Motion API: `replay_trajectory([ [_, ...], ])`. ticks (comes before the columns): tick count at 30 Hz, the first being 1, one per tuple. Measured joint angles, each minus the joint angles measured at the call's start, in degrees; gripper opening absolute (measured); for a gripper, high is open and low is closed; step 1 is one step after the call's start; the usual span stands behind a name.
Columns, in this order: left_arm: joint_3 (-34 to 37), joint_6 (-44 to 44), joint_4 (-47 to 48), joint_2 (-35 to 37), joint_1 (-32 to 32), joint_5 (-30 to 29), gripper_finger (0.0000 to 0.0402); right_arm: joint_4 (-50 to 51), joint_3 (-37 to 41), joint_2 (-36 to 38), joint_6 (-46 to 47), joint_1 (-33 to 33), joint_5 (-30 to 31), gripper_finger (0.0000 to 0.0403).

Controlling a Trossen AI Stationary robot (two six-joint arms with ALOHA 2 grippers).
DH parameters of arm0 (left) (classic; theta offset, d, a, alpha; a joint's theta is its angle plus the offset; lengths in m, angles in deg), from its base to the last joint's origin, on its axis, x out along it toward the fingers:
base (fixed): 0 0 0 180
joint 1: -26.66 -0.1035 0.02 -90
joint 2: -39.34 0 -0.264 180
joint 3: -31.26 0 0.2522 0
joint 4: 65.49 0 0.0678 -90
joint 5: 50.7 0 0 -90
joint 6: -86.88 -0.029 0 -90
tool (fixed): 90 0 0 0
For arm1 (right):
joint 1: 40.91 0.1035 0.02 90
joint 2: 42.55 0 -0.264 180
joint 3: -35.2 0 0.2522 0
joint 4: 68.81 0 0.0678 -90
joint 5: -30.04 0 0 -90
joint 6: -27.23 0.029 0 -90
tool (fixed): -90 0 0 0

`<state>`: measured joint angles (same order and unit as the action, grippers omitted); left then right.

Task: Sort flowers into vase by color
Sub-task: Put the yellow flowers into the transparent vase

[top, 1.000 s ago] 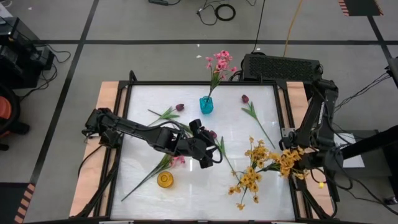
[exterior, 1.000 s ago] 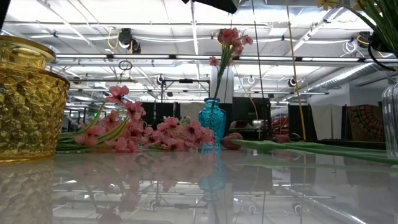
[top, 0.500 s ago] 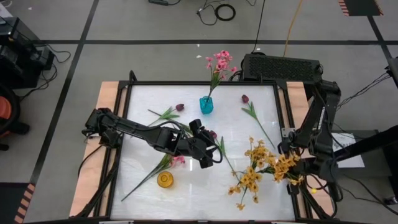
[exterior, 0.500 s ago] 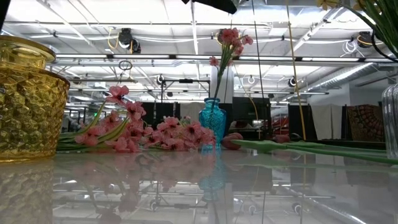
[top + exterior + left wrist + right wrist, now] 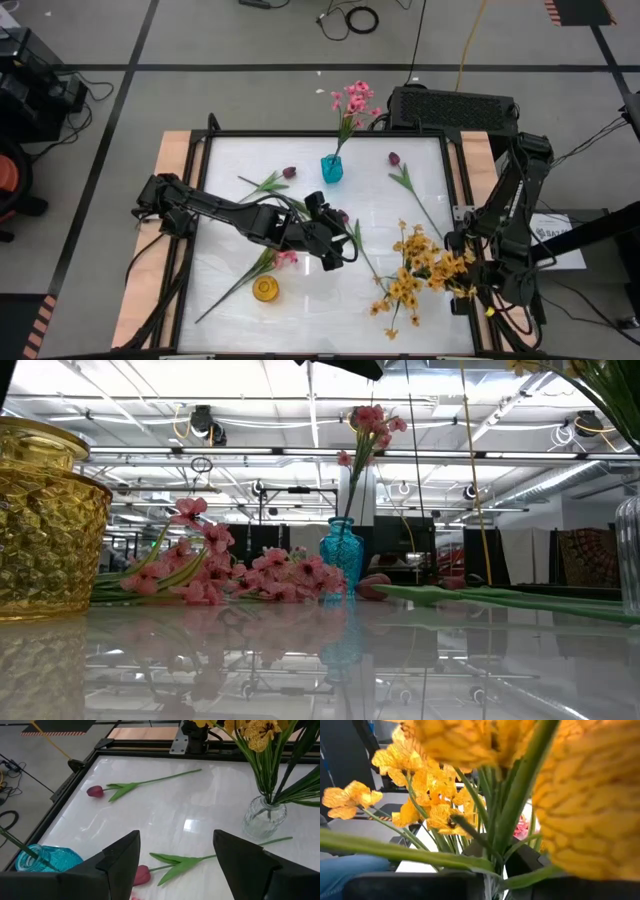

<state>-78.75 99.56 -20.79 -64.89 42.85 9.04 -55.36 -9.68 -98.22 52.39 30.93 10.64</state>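
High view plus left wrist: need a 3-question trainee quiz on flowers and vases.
1. True or false: the teal vase holds a pink spray.
2. Pick one. The yellow vase is: A) empty B) holding tulips C) lying on its side.
3. Fill in: the yellow sprays stand in a ___ vase.

Key: 1 true; 2 A; 3 clear, the clear vase in the left wrist view.
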Motion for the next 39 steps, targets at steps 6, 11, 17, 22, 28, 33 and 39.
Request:
replay_trajectory([
  [6, 0.0, -0.02, 0.0, 0.0, 0.0, 0.0, 0.0258, 0.0, 0.0, -0.4, 0.77, -0.18, -1.04, 0.0096],
  [11, 0.02, -0.02, 0.0, 0.0, 0.0, 0.0, 0.0258, 0.7, 0.0, -0.16, 1.66, -0.18, -4.1, 0.0134],
  [17, 0.02, -0.02, 0.0, 0.0, 0.0, 0.0, 0.0258, 5.82, 0.0, 1.87, 3.73, -0.12, -12.15, 0.0186],
  [22, 0.02, -0.02, 0.02, 0.0, 0.0, 0.01, 0.0258, 14.67, 0.0, 6.69, 9.79, -0.12, -19.58, 0.0226],
  [28, 0.02, -0.02, 0.02, 0.0, 0.0, 0.0, 0.0258, 24.62, 0.0, 12.88, 17.13, -0.14, -24.61, 0.0282],
  [33, 0.02, -0.04, 0.02, 0.0, 0.0, 0.02, 0.0258, 27.64, 0.0, 15.47, 20.1, -0.14, -31.53, 0.0322],
  [39, 0.02, -0.04, 0.02, 0.0, 0.01, 0.02, 0.0258, 38.54, -2.93, 16.15, 31.07, -0.12, -40.91, 0.0333],
])
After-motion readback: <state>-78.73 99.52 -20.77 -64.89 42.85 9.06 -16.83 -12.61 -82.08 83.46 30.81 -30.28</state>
